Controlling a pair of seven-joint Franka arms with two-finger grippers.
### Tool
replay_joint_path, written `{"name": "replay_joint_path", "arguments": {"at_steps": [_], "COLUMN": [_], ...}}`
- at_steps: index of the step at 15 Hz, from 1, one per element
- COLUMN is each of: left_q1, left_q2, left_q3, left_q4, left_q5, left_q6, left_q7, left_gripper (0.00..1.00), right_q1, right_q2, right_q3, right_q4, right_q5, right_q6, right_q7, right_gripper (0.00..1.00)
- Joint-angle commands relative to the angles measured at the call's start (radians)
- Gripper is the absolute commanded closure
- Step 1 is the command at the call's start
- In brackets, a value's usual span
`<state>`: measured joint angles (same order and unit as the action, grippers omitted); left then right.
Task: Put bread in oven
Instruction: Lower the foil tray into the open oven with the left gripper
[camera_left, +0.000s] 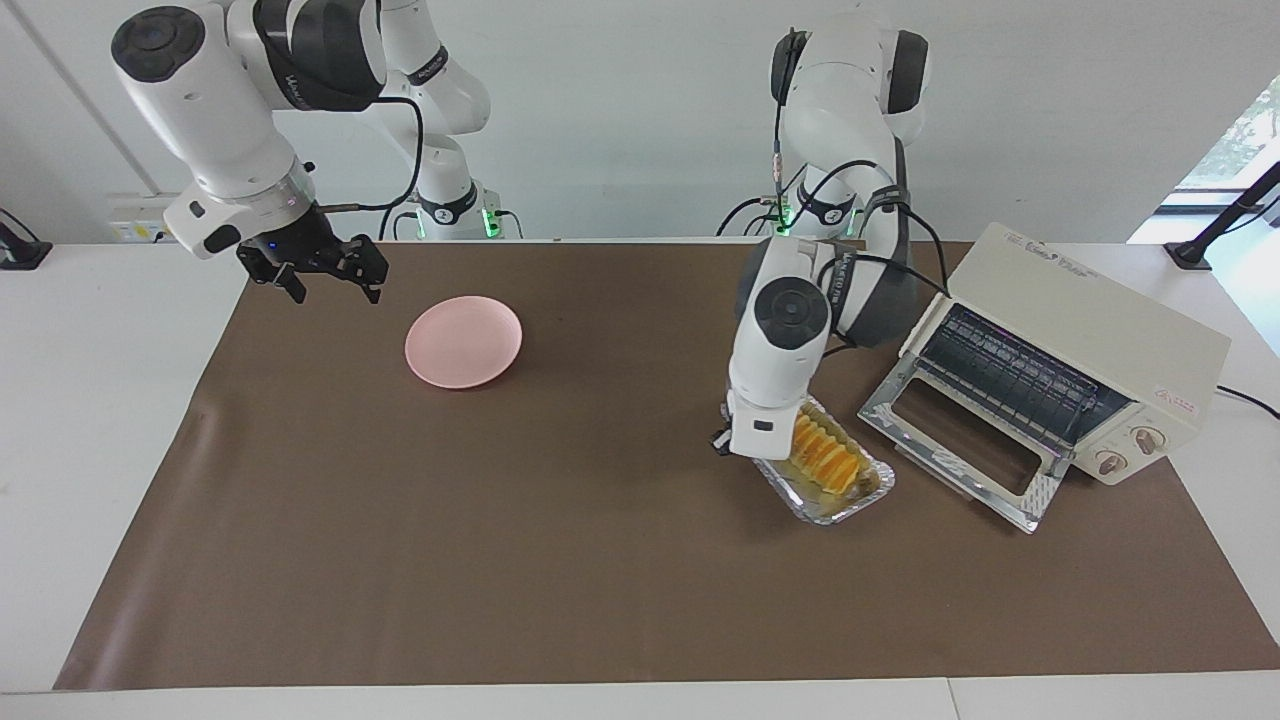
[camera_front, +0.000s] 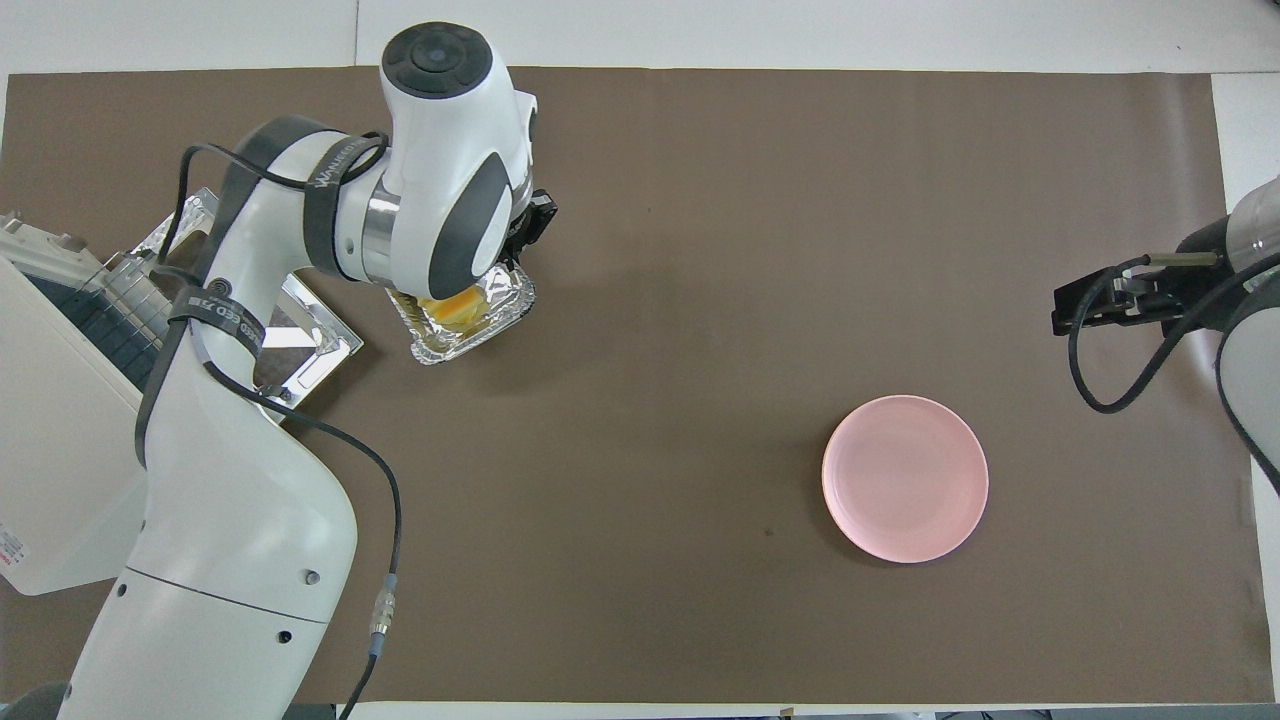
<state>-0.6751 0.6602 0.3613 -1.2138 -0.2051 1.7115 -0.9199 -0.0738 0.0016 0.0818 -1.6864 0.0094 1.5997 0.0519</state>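
- The bread (camera_left: 825, 455) is lying in a crinkled foil tray (camera_left: 860, 494), which is sitting just in front of the oven's (camera_left: 1090, 340) dropped door (camera_left: 960, 440), at roughly the door's nine o'clock in the facing view.
- The left gripper (camera_left: 742, 440) is clenched on the tray's end toward the robots, so the loaf is riding in its tray rather than being pinched itself; whether the tray is skimming or resting on the mat I cannot tell.
- The tray is angling toward the oven mouth, where the wire rack (camera_left: 1010, 370) is lying bare, presumably for sliding in.
- The right gripper (camera_left: 320, 275) is waiting with its jaws released, over the mat's edge at the right arm's end.
- A pink plate (camera_left: 463, 341) is sitting unused on the mat.
- A brown mat (camera_left: 500, 550) is covering the white worktop (camera_left: 100, 420); a plain pale wall is standing at twelve o'clock.
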Motion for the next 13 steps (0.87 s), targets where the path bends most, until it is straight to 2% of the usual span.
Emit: {"name": "replay_joint_path", "arguments": {"at_steps": [1,7,13], "left_q1": [0.015,0.176,0.252], "left_q2": [0.001,-0.016,-0.037], "left_q3": [0.086,0.102,0.102], "left_q4": [0.016,0.013,0.008], "left_q5": [-0.033,-0.025,-0.001], "left_q6": [-0.090,-0.174,-0.201], "left_q7": [-0.036,-0.028,0.010], "left_gripper": [1.00,1.00,1.00], "right_q1": [-0.023,-0.023,-0.023], "right_q2": [-0.022,-0.022,-0.022], "right_q3": [0.016,0.016,0.016], "right_q4": [-0.022,-0.022,-0.022], "right_q5": [-0.016,-0.016,-0.016], "right_q6": [0.000,0.000,0.000], "right_q7": [-0.024,-0.024,-0.024], "right_gripper": [0.00,0.00,0.00]}}
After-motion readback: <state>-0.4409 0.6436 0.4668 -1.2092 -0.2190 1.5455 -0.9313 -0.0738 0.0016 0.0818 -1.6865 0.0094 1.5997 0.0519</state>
